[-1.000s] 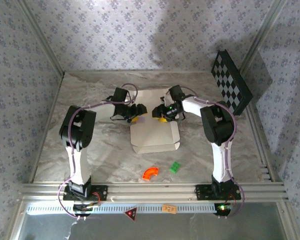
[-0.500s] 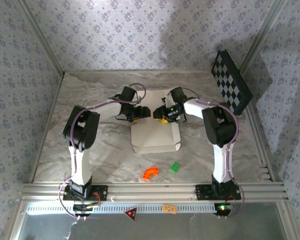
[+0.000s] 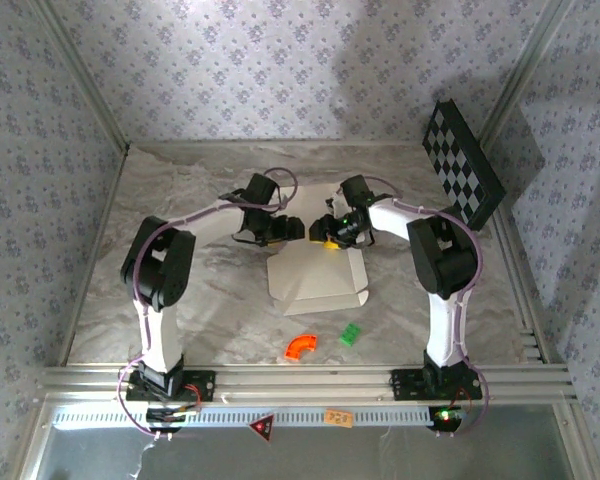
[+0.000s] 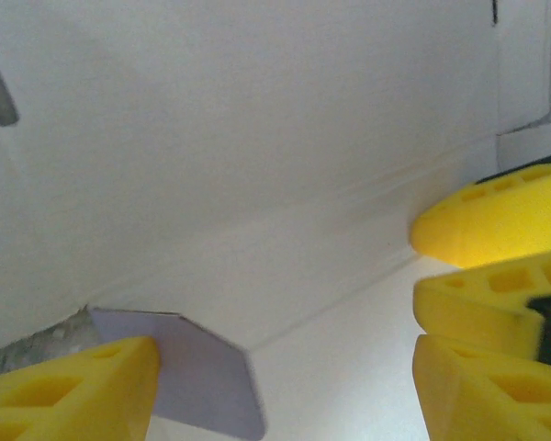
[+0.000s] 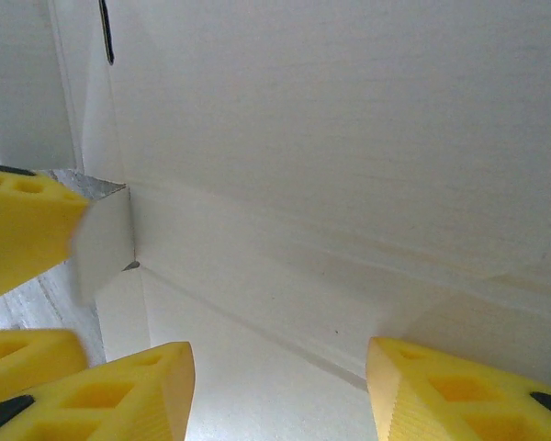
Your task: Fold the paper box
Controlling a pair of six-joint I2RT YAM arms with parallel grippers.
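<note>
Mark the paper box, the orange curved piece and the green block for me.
paper box (image 3: pixel 315 285): top view, middle of its flat near panel.
orange curved piece (image 3: pixel 301 346): top view, middle of the arc.
green block (image 3: pixel 351 335): top view, its centre.

Paper box (image 3: pixel 315 282) — off-white, rear flap up, ctr table.

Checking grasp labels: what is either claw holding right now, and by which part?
Nothing looks gripped: left claw and right claw stand open at the paper box's raised far flap.

The paper box (image 3: pixel 317 283) runs past both wrist views' edges.
</note>
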